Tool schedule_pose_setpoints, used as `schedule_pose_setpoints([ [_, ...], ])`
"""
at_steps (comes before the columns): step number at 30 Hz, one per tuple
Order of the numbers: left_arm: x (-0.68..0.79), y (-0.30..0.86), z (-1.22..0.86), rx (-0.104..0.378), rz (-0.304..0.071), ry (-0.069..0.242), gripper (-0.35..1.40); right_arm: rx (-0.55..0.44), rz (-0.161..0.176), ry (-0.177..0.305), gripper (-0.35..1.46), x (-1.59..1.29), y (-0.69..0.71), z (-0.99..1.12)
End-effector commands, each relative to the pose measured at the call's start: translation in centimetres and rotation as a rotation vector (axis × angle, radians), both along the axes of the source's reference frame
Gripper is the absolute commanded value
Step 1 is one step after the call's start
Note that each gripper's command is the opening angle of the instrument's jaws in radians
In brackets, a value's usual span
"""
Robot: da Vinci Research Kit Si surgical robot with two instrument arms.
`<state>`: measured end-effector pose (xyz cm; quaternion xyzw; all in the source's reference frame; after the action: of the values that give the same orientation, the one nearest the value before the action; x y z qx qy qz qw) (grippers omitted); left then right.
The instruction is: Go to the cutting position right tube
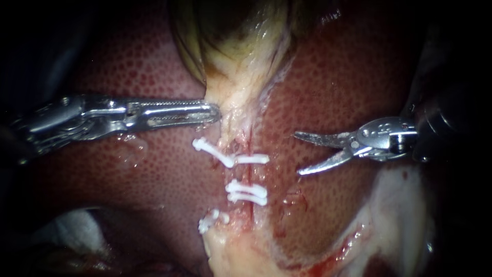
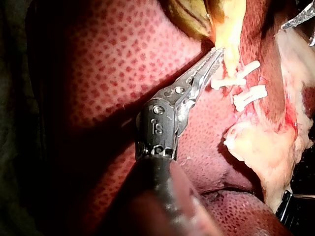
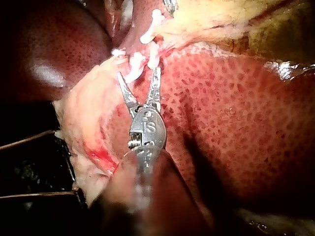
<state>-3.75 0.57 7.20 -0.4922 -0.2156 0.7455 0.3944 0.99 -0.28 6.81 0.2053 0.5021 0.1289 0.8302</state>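
liver: glossy, wet; clips: matt white plastic; left instrument: shiny metal

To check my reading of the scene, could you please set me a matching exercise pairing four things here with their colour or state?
Things:
1. left instrument
2. right instrument
3. clips
4. liver

States:
A. white, set across the tubes
B. open, short of the tubes
C. speckled red
D. shut on the gallbladder at its pale neck

Pairs: 1-D, 2-B, 3-A, 4-C
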Motion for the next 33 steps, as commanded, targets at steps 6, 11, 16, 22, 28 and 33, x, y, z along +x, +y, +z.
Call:
schedule_pose_setpoints([
  [6,0.18,0.10,-0.12,0.005,-0.001,0.000,-0.35,-0.001,0.000,0.000,1.43,0.00,-0.01,0.00],
  [11,0.48,0.29,-0.40,0.010,-0.031,0.012,-0.35,-0.001,-0.004,-0.005,1.43,0.00,-0.01,0.01],
  [16,0.71,0.40,-0.73,-0.003,-0.057,0.008,-0.35,-0.001,-0.003,-0.005,1.43,0.00,-0.02,0.01],
  [22,0.74,0.40,-0.93,-0.023,-0.064,0.006,-0.35,-0.001,-0.003,-0.005,1.43,0.01,-0.02,0.01],
  [28,0.74,0.38,-0.96,-0.023,-0.065,0.006,-0.35,-0.003,-0.004,-0.008,1.43,0.03,-0.04,0.02],
  [33,0.75,0.38,-0.96,-0.023,-0.065,0.006,-0.35,-0.001,-0.018,0.001,1.43,0.14,-0.13,0.14],
])
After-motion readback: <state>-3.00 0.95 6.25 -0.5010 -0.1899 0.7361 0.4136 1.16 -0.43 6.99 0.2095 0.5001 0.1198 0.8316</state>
